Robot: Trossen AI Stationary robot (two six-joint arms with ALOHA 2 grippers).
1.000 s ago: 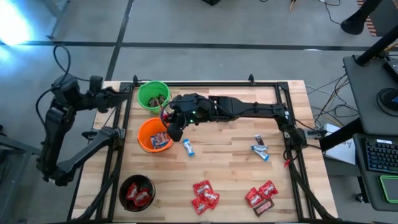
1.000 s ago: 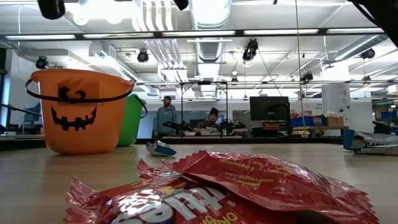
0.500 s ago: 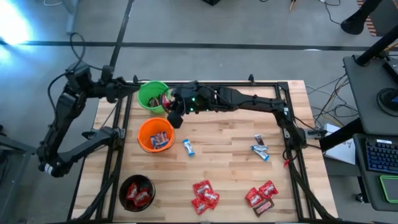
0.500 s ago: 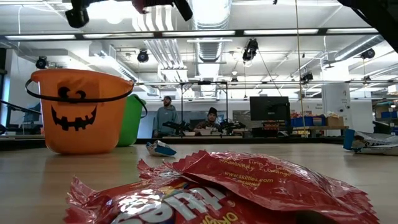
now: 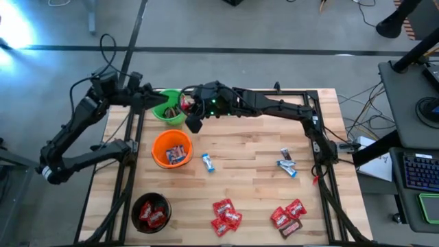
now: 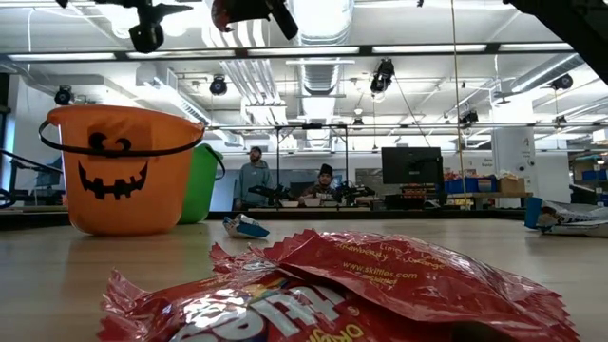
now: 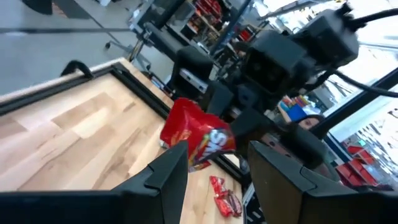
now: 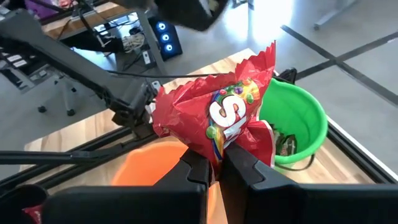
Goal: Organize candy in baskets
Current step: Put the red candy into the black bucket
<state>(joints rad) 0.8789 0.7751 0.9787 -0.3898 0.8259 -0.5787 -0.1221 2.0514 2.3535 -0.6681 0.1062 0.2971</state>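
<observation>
We had swung our right gripper, fingers clenched on a red candy, from the orange basket toward 12 o'clock, over the green basket; our left gripper, fingers released, had closed in.

A light wooden table edged by a black frame carries a green basket, an orange basket and a black basket along one side, with blue-and-white candy mid-table and red candy near the front edge
</observation>
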